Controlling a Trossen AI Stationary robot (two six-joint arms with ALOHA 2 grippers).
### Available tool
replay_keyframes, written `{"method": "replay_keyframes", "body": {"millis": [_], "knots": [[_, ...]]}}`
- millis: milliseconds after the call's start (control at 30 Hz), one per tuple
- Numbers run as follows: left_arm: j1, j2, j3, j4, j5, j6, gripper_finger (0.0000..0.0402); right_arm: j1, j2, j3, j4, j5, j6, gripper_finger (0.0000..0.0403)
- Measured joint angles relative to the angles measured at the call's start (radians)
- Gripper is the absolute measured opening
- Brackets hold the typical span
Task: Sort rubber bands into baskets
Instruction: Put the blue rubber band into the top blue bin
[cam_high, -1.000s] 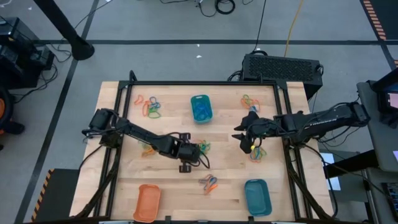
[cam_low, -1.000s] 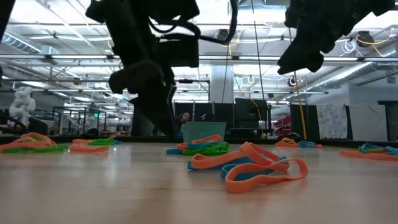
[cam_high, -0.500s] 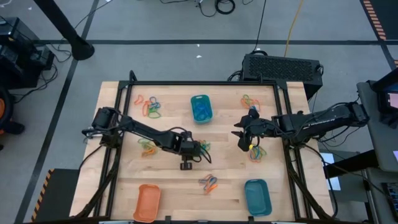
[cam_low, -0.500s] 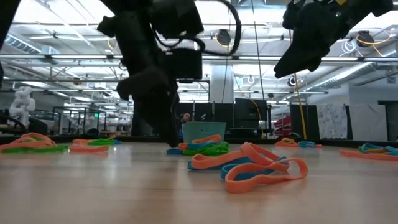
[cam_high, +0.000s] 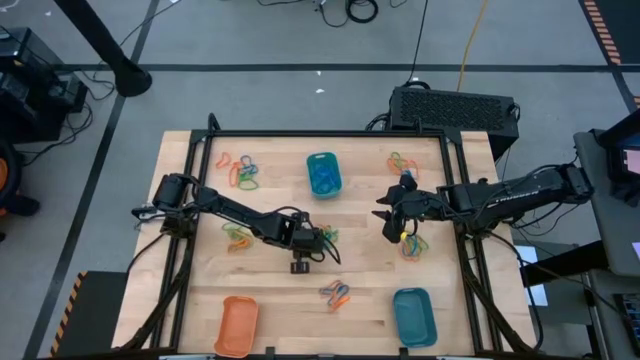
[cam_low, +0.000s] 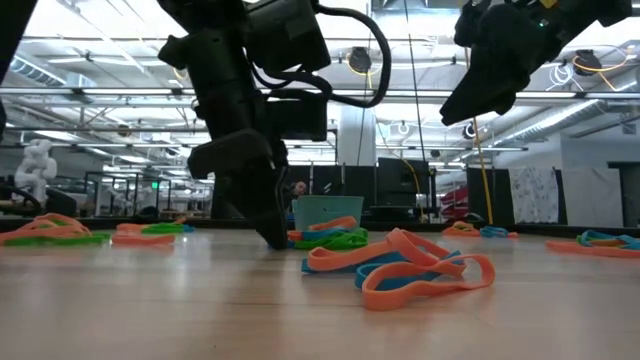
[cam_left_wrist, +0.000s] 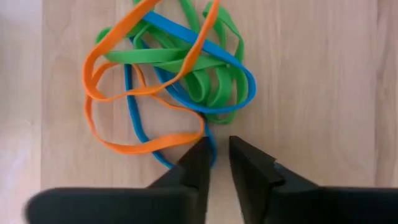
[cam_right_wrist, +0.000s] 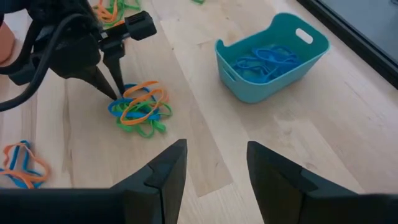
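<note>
A sorting robot bears down on a tangle of rubber bands (cam_left_wrist: 171, 81) at the middle of the desk (cam_high: 200, 290), its left gripper (cam_left_wrist: 215, 163) lowered to the wood with the two fingers drawn almost together, a narrow gap left between the tips. The wrist camera shows the tips planted at the near edge of the orange, blue and green pile, a blue loop and an orange loop running just under or beside them; whether either strand is actually pinched cannot be told. The pile lies straight ahead of the fingers, so any pick turns on that near edge, where the loops cross the line of the gripper's closing.

The left arm is plainly the nearer one. The right gripper (cam_right_wrist: 214, 165) hangs above the desk farther to the right, fingers spread and holding nothing, looking across at the same pile and at the teal basket (cam_right_wrist: 273, 56) beyond it, which already contains blue bands.

Seen from overhead, that basket sits at the back centre of the desk, with an orange basket (cam_high: 237, 325) at the front left and a second teal basket (cam_high: 414, 316) at the front right. Other clusters of bands (cam_high: 240, 170) remain scattered across the desk, suggesting much of the sorting is yet to be done.
</note>
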Motion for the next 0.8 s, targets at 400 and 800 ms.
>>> {"method": "replay_keyframes", "body": {"millis": [400,800], "knots": [[0.014,0.0,0.094,-0.214,0.038,0.052,0.0003,0.0,0.0,0.0,0.006,0.0,0.0,0.016],[0.018,-0.048,0.35,-0.509,-0.104,0.104,0.0001,0.0,0.0,0.0,0.027,0.0,0.0,0.016]]}}
